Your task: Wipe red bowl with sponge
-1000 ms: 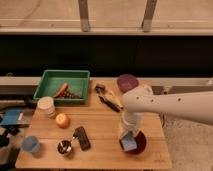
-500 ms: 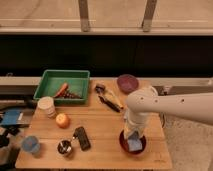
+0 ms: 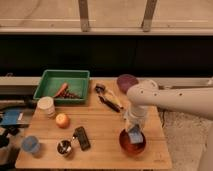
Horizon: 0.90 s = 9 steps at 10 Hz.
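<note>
The red bowl (image 3: 132, 144) sits near the front right of the wooden table (image 3: 100, 125). A small blue-grey sponge (image 3: 135, 134) rests inside it against the inner surface. My gripper (image 3: 134, 128) comes down from the white arm (image 3: 175, 100) on the right and is shut on the sponge, pressing it into the bowl. The arm's wrist hides the far rim of the bowl.
A purple bowl (image 3: 127, 81) stands at the back right. A green tray (image 3: 62, 86) holding carrots lies back left. Also on the table: a white cup (image 3: 46, 106), an orange (image 3: 62, 120), a black remote-like block (image 3: 82, 137), a small metal cup (image 3: 64, 147), a blue cup (image 3: 30, 144) and dark utensils (image 3: 107, 97).
The gripper with the sponge has shifted slightly within the red bowl, moving a little toward its back right. Other things stay put.
</note>
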{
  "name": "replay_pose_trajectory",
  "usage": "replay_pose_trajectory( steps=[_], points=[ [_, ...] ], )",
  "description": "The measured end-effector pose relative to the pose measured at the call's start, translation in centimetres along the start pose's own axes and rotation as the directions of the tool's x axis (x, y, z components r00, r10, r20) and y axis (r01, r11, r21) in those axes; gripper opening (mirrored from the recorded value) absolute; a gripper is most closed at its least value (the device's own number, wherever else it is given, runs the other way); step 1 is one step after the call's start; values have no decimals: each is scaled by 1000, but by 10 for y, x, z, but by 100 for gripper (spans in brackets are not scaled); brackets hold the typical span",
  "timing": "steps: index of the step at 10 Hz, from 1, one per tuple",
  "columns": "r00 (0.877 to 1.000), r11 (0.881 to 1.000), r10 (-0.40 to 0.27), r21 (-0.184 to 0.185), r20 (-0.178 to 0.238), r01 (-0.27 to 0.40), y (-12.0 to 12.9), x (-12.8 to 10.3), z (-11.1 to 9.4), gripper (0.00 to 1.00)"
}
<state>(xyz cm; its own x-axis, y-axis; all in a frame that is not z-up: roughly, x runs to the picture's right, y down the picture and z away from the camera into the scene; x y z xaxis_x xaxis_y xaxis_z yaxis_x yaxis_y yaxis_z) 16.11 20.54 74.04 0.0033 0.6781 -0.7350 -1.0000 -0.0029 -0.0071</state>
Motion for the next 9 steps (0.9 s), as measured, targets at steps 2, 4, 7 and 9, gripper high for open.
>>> replay_pose_trajectory(
  steps=[2,4,7,9],
  points=[
    [999,999,-31,-21,9,32,11,0,-2,0],
    [997,996,-77,-37,18,78,27,8,-5,0],
    [992,992,-119,-46,30,120,41,27,-10,0],
    [994,993,-108,-48,28,109,35,40,-10,0]
  ],
)
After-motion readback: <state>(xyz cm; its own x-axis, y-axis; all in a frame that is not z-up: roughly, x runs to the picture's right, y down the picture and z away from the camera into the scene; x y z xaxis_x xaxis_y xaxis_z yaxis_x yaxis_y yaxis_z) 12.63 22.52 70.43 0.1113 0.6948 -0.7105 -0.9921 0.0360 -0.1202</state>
